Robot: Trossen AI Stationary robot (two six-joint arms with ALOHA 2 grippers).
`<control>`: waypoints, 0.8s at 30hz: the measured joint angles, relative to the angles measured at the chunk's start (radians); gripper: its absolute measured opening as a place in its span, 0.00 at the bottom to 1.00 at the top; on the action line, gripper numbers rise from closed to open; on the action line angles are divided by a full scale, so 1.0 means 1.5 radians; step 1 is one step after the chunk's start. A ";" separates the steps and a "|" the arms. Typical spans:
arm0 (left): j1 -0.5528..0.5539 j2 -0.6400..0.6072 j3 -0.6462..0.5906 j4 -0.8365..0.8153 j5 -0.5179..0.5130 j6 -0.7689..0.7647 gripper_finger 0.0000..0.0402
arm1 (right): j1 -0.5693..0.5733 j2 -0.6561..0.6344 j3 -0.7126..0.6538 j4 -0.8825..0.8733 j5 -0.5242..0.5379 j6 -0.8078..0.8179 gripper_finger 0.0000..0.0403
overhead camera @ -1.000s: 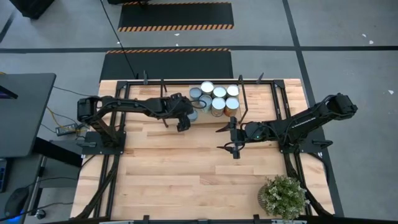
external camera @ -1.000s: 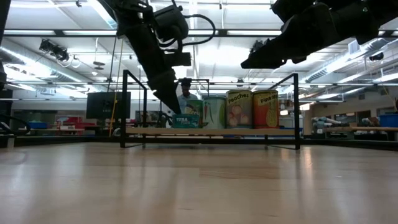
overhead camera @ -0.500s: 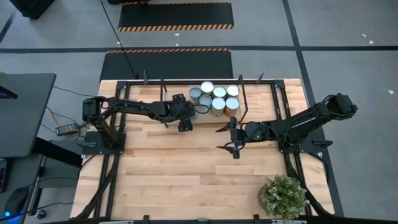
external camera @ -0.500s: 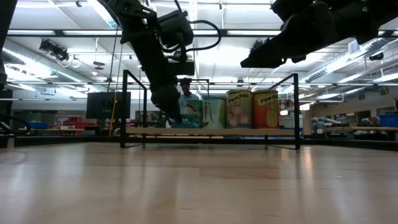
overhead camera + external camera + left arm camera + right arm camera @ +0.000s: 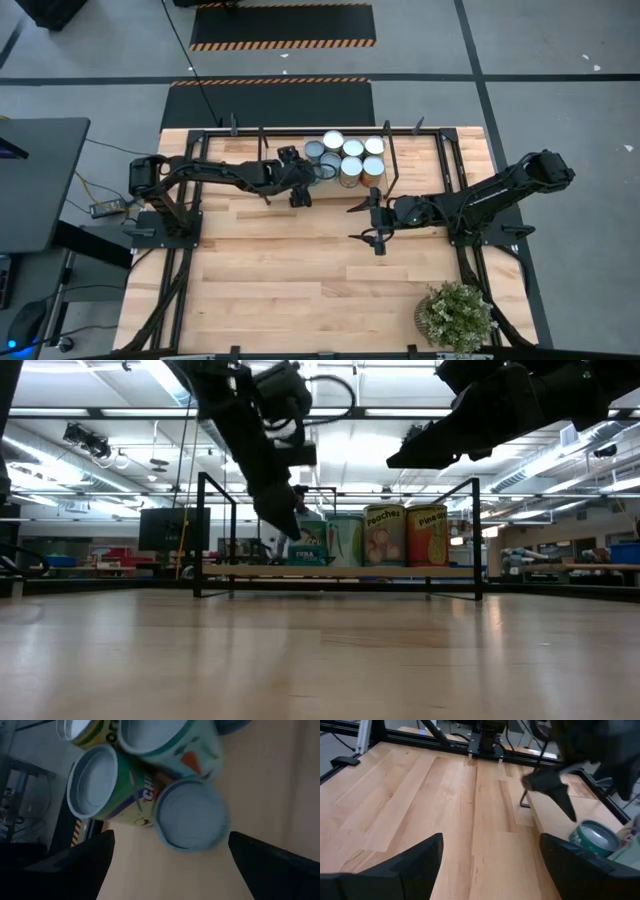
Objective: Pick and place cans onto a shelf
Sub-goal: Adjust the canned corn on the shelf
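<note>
Several cans (image 5: 350,155) stand upright in a cluster on the shelf (image 5: 400,572) at the table's far side. A low teal can with a blue-grey top (image 5: 192,815) stands on the shelf board at the cluster's near left, and it also shows in the low view (image 5: 305,552). My left gripper (image 5: 170,840) is open just above this low can, its fingers wide to either side and clear of it. In the low view the left gripper (image 5: 288,525) hangs slanted over the can. My right gripper (image 5: 358,222) is open and empty, hovering above the table's middle.
The shelf's black posts and rails (image 5: 200,535) frame the cans. A potted plant (image 5: 455,315) stands at the table's near right corner. Bare wood tabletop (image 5: 280,270) stretches across the near half. A person (image 5: 297,510) stands in the room behind the shelf.
My left gripper has stayed above the low teal can at the shelf board. The can stays on the shelf, a little closer to the other cans than before.
</note>
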 joint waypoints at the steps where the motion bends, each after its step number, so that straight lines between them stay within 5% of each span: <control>1: -0.005 -0.003 0.010 -0.016 0.001 -0.008 0.99 | 0.000 0.000 0.000 0.000 0.004 -0.001 0.84; 9: -0.007 -0.007 0.116 -0.199 0.002 -0.072 0.99 | 0.000 0.000 0.003 -0.014 0.045 0.024 0.84; 12: 0.012 -0.006 0.143 -0.202 0.039 -0.032 0.99 | 0.000 0.000 0.017 -0.045 0.060 0.036 0.84; 16: 0.061 -0.007 0.171 -0.169 0.182 0.033 0.99 | 0.001 0.000 0.028 -0.071 0.077 0.042 0.83; 24: 0.173 0.030 0.258 -0.156 0.180 -0.001 0.99 | -0.002 0.000 0.029 -0.067 0.091 0.034 0.81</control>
